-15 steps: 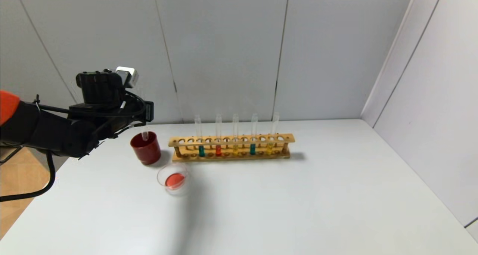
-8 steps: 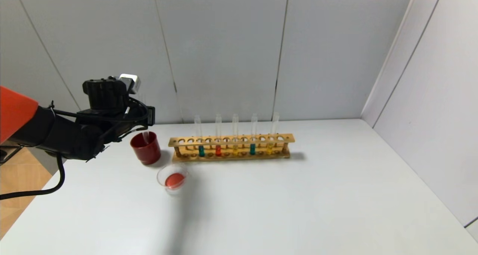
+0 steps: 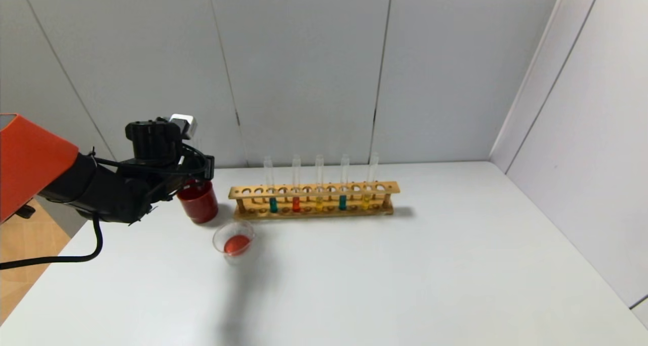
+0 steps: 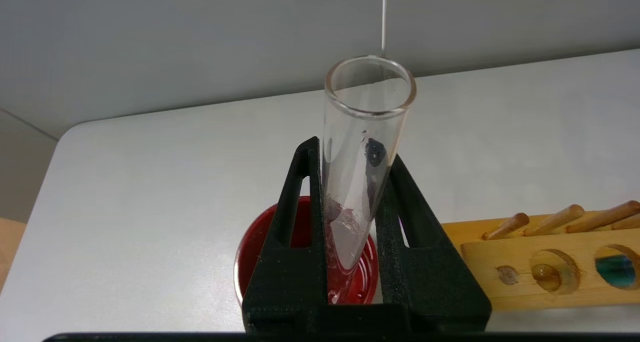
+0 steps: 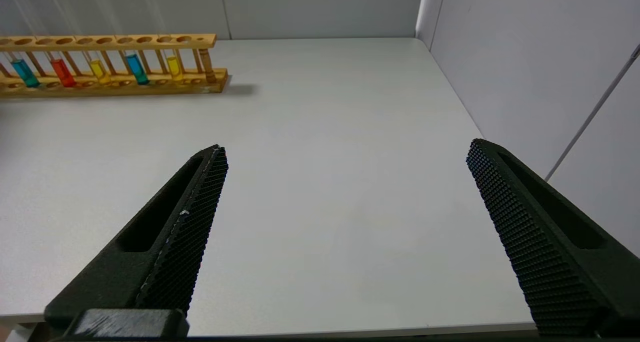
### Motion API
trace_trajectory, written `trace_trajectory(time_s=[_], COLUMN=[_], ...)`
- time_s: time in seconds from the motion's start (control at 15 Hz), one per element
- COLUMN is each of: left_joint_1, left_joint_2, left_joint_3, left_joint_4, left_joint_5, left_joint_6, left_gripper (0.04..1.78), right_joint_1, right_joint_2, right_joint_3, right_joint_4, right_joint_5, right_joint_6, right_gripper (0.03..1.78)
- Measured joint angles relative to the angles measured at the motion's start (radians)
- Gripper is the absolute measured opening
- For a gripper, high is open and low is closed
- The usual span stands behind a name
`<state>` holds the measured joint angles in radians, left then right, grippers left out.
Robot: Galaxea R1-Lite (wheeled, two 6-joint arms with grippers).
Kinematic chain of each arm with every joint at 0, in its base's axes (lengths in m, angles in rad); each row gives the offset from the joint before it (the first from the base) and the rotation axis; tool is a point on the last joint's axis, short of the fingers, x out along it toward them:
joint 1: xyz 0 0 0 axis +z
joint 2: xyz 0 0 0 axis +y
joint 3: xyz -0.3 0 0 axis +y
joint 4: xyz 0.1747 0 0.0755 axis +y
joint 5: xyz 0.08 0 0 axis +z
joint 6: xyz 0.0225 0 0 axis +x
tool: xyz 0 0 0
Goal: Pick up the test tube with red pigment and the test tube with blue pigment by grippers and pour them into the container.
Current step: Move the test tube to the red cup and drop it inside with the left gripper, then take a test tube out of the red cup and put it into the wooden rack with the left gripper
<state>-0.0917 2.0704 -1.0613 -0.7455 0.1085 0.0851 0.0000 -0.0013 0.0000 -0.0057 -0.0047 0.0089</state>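
Tube (image 4: 365, 131), emptied and clear apart from a faint film, sits pinched upright between the fully closed jaws of the left gripper (image 4: 350, 222). Its rounded end dips into the dark red cup (image 3: 198, 204) at about nine o'clock on the table in the head view, and its open mouth points up. Its long axis runs near vertical with a slight lean.

Just toward six o'clock from the cup stands the dish (image 3: 234, 243), already holding a red pool. At roughly twelve o'clock the rack (image 3: 314, 199) carries five tubes in a row: teal, red (image 3: 296, 203), yellow, teal (image 3: 342, 201), yellow, all standing upright.

Out of the head view, the right gripper (image 5: 345, 232) hangs over bare table at about three o'clock, its jaws spread wide and holding nothing.

Risks from here, as I judge them: if the jaws let go while the tube leans, it could tip against the cup wall and rock the cup, or slide out over the rim. The arm, pulling away, could clip the dish beside it and spill the red. A later reach could also catch the wrong tube, since two teal ones stand alike.
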Motion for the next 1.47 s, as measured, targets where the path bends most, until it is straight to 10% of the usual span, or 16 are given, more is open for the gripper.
trace_trajectory(time_s=[0.4, 1.0, 1.47], left_joint_1=[0.001, 0.000, -0.018], left_joint_2=[0.008, 0.005, -0.164], left_joint_3=[0.020, 0.036, 0.054], left_joint_4=[0.000, -0.040, -0.070], left_joint_5=[-0.005, -0.003, -0.015], left_joint_6=[0.000, -0.004, 0.003], left_gripper=[0.39, 1.58, 1.75], right_joint_1=[0.000, 0.000, 0.000], right_joint_2=[0.000, 0.000, 0.000], right_joint_3=[0.000, 0.000, 0.000], right_joint_4=[0.000, -0.001, 0.000], right_joint_5=[0.000, 0.000, 0.000], right_joint_6=[0.000, 0.000, 0.000], right_gripper=[1.75, 1.75, 1.75])
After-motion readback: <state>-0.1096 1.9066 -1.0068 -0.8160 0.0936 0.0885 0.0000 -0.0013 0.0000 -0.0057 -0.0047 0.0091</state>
